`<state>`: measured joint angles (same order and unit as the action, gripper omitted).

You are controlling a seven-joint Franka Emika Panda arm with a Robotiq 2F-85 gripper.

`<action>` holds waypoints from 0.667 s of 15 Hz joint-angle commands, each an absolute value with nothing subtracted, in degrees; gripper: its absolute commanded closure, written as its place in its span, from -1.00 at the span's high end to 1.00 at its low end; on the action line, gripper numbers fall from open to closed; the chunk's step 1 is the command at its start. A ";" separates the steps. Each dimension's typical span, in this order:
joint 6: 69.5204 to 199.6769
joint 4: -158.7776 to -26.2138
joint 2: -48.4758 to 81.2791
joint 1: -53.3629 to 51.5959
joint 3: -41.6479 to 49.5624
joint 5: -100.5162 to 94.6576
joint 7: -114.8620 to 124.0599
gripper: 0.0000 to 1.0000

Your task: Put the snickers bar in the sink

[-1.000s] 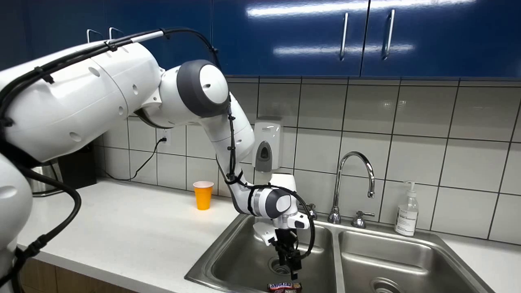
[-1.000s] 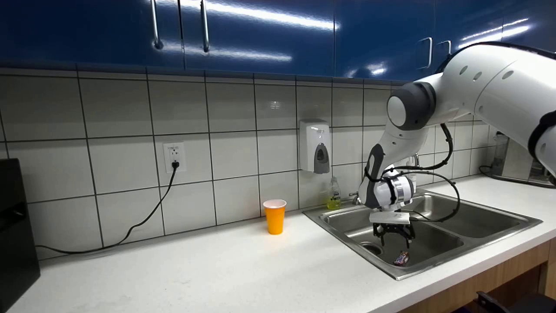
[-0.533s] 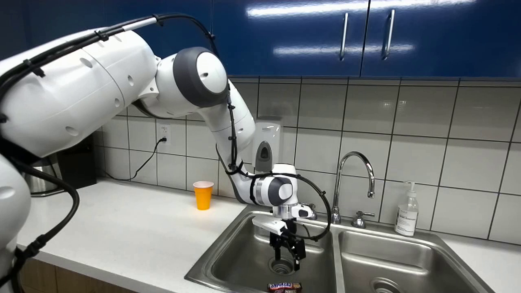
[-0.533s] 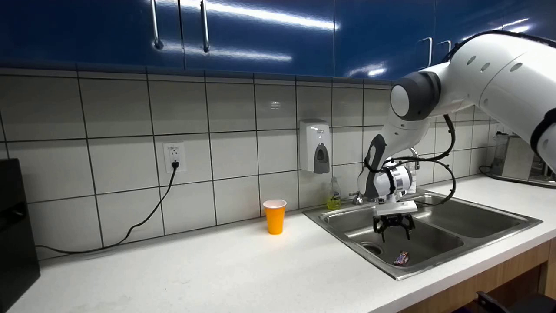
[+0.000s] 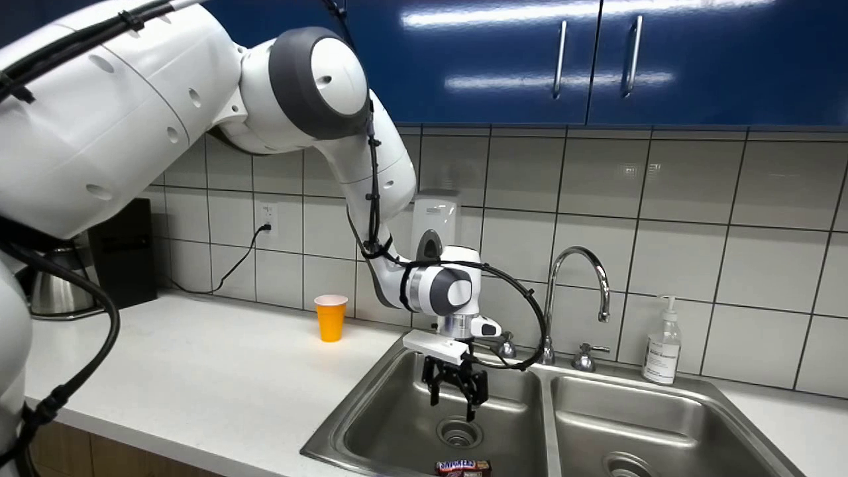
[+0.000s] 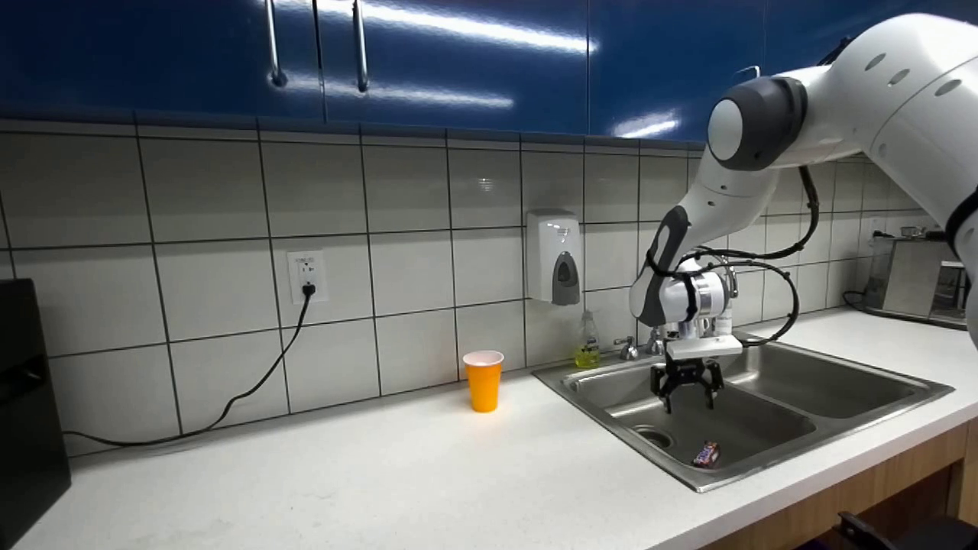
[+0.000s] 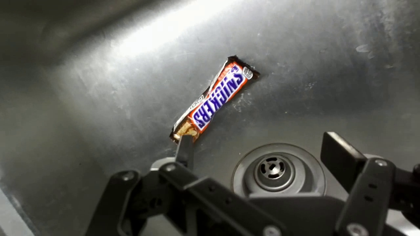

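Note:
The snickers bar (image 7: 219, 98), brown with a red, white and blue label, lies on the floor of a basin of the stainless steel sink (image 7: 124, 85). In both exterior views the bar (image 5: 464, 469) (image 6: 707, 454) lies in the sink (image 5: 549, 430) (image 6: 764, 416) near the front of that basin, cut off by the frame edge in one of them. My gripper (image 5: 452, 409) hangs above the same basin, behind and above the bar. The gripper (image 6: 689, 406) is open and empty. In the wrist view the gripper's (image 7: 257, 136) left finger overlaps the bar's near end; the drain (image 7: 272, 167) shows between the fingers.
A chrome faucet (image 5: 580, 255) and a pump bottle (image 5: 662, 348) stand behind the sink. A soap dispenser (image 6: 554, 256) hangs on the wall. An orange cup (image 6: 484, 380) stands on the counter, and a yellow-green soap bottle (image 6: 587, 344) at the sink's back corner.
My open gripper has risen and drawn back from the bar, toward the wall, turning slightly. The snickers bar has stayed in place in the basin.

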<state>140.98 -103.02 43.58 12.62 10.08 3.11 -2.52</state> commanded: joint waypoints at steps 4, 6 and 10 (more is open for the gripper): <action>142.28 -117.30 31.64 13.27 7.44 2.19 -8.05 1.00; 142.65 -120.99 28.69 12.67 7.51 1.45 -8.61 1.00; 143.43 -128.59 22.23 11.14 7.90 -0.66 -9.02 1.00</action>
<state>141.88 -120.99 29.20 11.66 8.04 1.51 -7.71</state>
